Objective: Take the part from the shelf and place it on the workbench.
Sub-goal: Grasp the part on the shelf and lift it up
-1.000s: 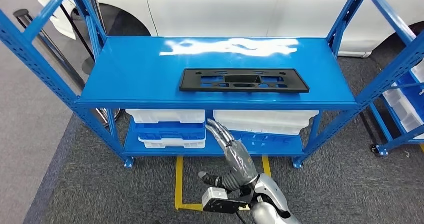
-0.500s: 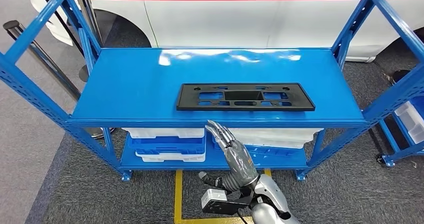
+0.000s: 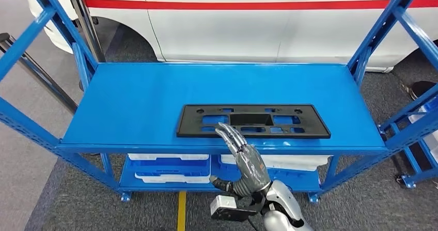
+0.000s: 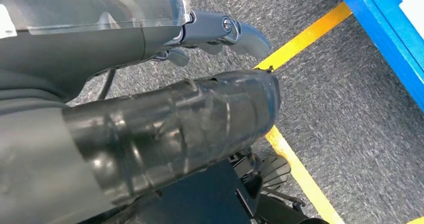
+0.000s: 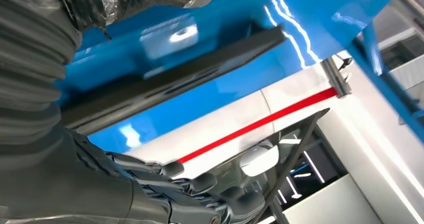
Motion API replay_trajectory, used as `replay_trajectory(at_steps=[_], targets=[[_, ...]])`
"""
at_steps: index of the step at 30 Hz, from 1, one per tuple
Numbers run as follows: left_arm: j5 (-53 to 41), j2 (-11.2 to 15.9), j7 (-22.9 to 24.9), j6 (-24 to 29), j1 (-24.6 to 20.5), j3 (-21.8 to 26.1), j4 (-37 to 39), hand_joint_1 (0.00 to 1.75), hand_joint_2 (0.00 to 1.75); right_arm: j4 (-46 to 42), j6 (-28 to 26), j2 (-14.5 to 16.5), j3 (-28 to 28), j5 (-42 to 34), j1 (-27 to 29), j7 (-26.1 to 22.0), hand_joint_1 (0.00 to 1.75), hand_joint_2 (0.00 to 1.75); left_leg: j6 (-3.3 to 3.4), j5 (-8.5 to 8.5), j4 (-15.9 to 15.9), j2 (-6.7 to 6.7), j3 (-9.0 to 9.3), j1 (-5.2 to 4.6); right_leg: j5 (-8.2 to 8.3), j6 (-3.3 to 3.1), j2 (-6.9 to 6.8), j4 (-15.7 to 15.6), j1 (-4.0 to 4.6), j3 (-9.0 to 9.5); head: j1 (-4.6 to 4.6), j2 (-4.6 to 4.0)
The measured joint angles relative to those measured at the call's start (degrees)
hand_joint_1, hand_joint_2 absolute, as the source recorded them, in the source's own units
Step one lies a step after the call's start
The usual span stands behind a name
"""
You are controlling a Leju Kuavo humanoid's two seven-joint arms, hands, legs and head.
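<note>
A flat black plastic part (image 3: 253, 121) with several cut-outs lies on the top level of the blue shelf (image 3: 129, 102), near its front edge. My right hand (image 3: 245, 156) is raised in front of the shelf, fingers stretched out and apart, holding nothing. Its fingertips (image 3: 225, 129) reach the part's front edge. In the right wrist view the part (image 5: 170, 78) runs as a dark bar across the blue shelf (image 5: 210, 13), beyond my dark fingers (image 5: 200, 194). My left hand (image 4: 220, 31) hangs low over the carpet and holds nothing.
White and blue bins (image 3: 168, 161) sit on the lower shelf level. A white car with a red stripe (image 3: 248, 29) stands behind the shelf. Another blue rack (image 3: 413, 122) is at the right. A yellow line (image 3: 181, 210) marks the grey carpet.
The whole picture has shifted down as the camera moved nearer the shelf. My right hand has risen from below the shelf's edge up to the part's front edge.
</note>
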Motion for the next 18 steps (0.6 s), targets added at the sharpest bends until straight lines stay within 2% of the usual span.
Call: replay_trajectory(at_steps=[2, 3, 6, 7, 8, 10, 11, 12, 13, 14, 16, 17, 18], targets=[[0.0, 0.0, 0.1, 0.5, -0.1, 0.0, 0.0, 0.00, 0.00, -0.3, -0.1, -0.1, 0.0, 0.1, -0.1, 0.0, 0.00, 1.75, -0.48, -0.52, 2.0, 0.17, -0.61, 0.11, -0.27, -0.70, -0.01, -0.8, -0.17, 1.03, 0.00, 0.00], [0.0, 0.0, 0.1, 0.6, -0.2, 0.0, 0.0, 0.00, 0.00, -0.4, -0.2, -0.1, 0.0, 0.1, -0.1, 0.0, 0.00, 1.75, -0.69, -1.49, 4.6, 0.27, -2.00, 0.18, -0.45, -1.02, -0.05, -1.1, -0.21, 1.52, 0.01, 0.00], [0.0, 0.0, 0.2, 0.7, -0.1, 0.0, 0.0, 0.00, 0.00, -0.5, -0.2, -0.1, 0.0, 0.1, 0.0, 0.0, 0.00, 1.75, -1.21, -5.39, 14.0, 0.38, -8.15, 0.27, -1.28, -1.60, -0.10, -1.2, 0.06, 2.37, 0.01, 0.00], [0.0, 0.0, 0.2, 0.8, 0.0, 0.0, 0.0, 0.00, 0.00, -0.5, -0.2, -0.1, 0.0, 0.1, 0.0, 0.0, 0.00, 1.75, -1.26, -5.33, 14.9, 0.38, -9.39, 0.27, -1.56, -1.66, -0.05, -1.2, 0.18, 2.66, 0.01, 0.00], [0.0, 0.0, 0.2, 0.8, 0.0, 0.0, 0.0, 0.00, 0.00, -0.5, -0.2, -0.1, 0.0, 0.1, 0.0, 0.0, 0.00, 1.75, -1.18, -3.93, 13.8, 0.39, -9.66, 0.26, -1.83, -1.67, 0.02, -1.2, 0.30, 3.03, 0.01, 0.00], [0.0, 0.1, 0.2, 0.9, 0.0, 0.0, 0.0, 0.00, 0.00, -0.5, -0.3, -0.1, 0.0, 0.2, 0.0, 0.0, 0.00, 1.75, -0.50, 1.31, 7.0, 0.43, -7.91, 0.10, -2.36, -1.64, 0.10, -1.2, 0.50, 3.87, 0.03, 0.00], [0.0, 0.1, 0.2, 0.9, -0.1, 0.0, 0.0, 0.00, 0.00, -0.5, -0.3, -0.1, 0.0, 0.2, 0.0, 0.0, 0.00, 1.75, -0.08, 2.95, 3.7, 0.46, -6.94, -0.08, -2.54, -1.56, 0.11, -1.2, 0.58, 4.15, 0.04, 0.00], [0.0, 0.1, 0.2, 1.0, -0.2, 0.0, 0.0, 0.00, 0.00, -0.6, -0.3, -0.1, 0.0, 0.2, 0.0, 0.0, 0.00, 1.75, 0.31, 3.82, 1.5, 0.46, -6.27, -0.28, -2.68, -1.39, 0.09, -1.1, 0.61, 4.25, 0.01, 0.00], [0.0, 0.1, 0.3, 1.1, -0.2, 0.0, 0.0, 0.00, 0.00, -0.6, -0.3, -0.1, 0.0, 0.2, 0.0, 0.1, 0.00, 1.75, 0.65, 4.11, 0.5, 0.46, -5.98, -0.45, -2.77, -1.15, 0.08, -1.1, 0.61, 4.26, -0.01, 0.00], [0.0, 0.1, 0.4, 1.1, -0.2, 0.0, 0.0, 0.00, 0.00, -0.6, -0.4, -0.1, 0.0, 0.2, 0.1, 0.1, 0.00, 1.75, 0.88, 4.01, 0.4, 0.41, -5.88, -0.56, -2.80, -0.86, 0.07, -1.2, 0.62, 4.29, -0.04, 0.00], [0.0, 0.1, 0.5, 1.2, -0.1, 0.0, 0.0, 0.00, 0.00, -0.8, -0.4, -0.2, 0.0, 0.4, 0.1, 0.2, 0.00, 1.75, 1.41, 5.20, -0.5, 0.46, -5.30, -0.24, -3.09, -0.22, 0.05, -1.1, 0.66, 4.43, -0.04, 0.00], [0.0, 0.1, 0.5, 1.2, -0.1, 0.0, 0.0, 0.00, 0.00, -0.8, -0.4, -0.2, 0.0, 0.5, 0.1, 0.2, 0.00, 1.75, 1.64, 5.50, -0.9, 0.54, -5.03, -0.06, -3.75, 0.10, 0.02, -0.3, 0.64, 4.19, -0.03, 0.00], [0.0, 0.1, 0.5, 1.2, -0.2, 0.0, 0.0, 0.00, 0.00, -0.9, -0.5, -0.3, -0.1, 0.7, 0.0, 0.3, 0.00, 1.75, 1.82, 5.79, -1.4, 0.62, -4.82, 0.13, -5.08, 0.45, -0.02, 1.6, 0.54, 3.38, -0.03, 0.00]])
